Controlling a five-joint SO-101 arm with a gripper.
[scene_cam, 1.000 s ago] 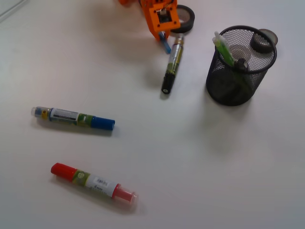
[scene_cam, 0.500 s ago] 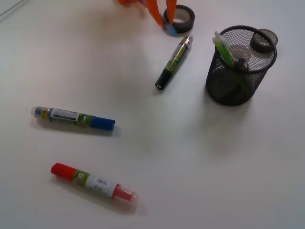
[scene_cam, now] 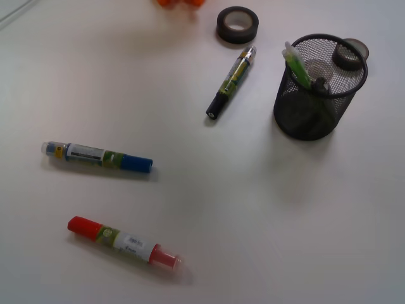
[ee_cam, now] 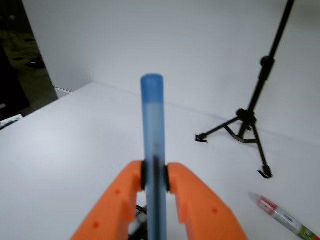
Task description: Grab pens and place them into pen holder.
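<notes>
In the wrist view my orange gripper (ee_cam: 155, 176) is shut on a light blue pen (ee_cam: 152, 125) that sticks up between the jaws. The front view shows only an orange scrap of the arm (scene_cam: 178, 2) at the top edge. The black mesh pen holder (scene_cam: 319, 88) stands at the right with a lime green pen (scene_cam: 296, 63) leaning inside it. Three pens lie on the table: a black-capped one (scene_cam: 231, 82) left of the holder, a blue-capped one (scene_cam: 98, 156) at the left, and a red one (scene_cam: 123, 242) at the front, which also shows in the wrist view (ee_cam: 285, 217).
A black tape roll (scene_cam: 238, 24) lies at the back, near the black-capped pen. A small dark round object (scene_cam: 350, 54) sits behind the holder. A black tripod stand (ee_cam: 250, 125) stands on the white table beyond the gripper.
The gripper has risen out of the front view's top edge with the light blue pen in it. The black-capped pen has been nudged and now lies more slanted. The tape roll is uncovered.
</notes>
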